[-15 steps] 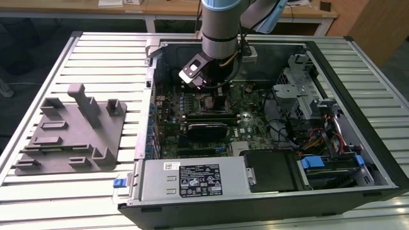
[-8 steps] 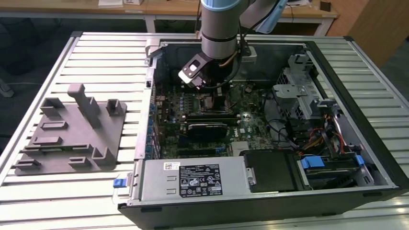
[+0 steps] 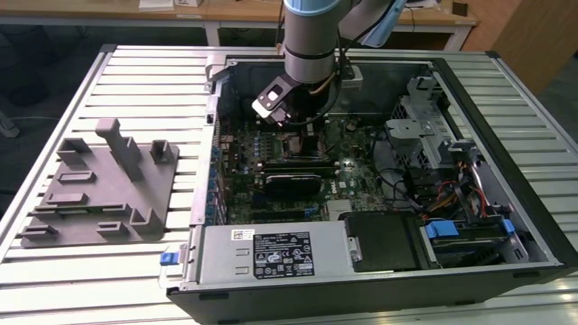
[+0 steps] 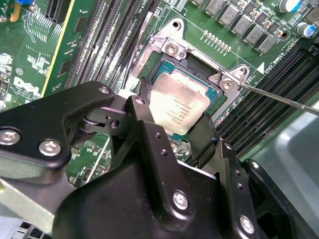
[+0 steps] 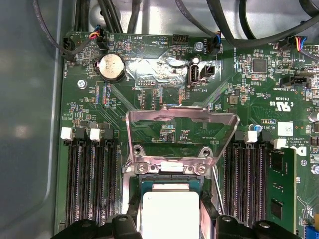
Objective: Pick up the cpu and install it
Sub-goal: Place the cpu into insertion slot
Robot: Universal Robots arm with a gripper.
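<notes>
Low over the socket [image 4: 172, 47], the hand [image 4: 173, 110] straddles the cpu [image 4: 182, 97], hiding its near edge; whether it's gripped, I cannot tell.

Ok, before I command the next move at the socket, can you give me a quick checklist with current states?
1. Load plate raised off the socket: ok.
2. Lever unlatched and swung clear: ok.
3. cpu square with the socket outline: ok.
4. cpu fully seated: cannot tell.
5. Gripper centred over the cpu: ok.
6. Gripper's hold on the cpu: cannot tell.
</notes>
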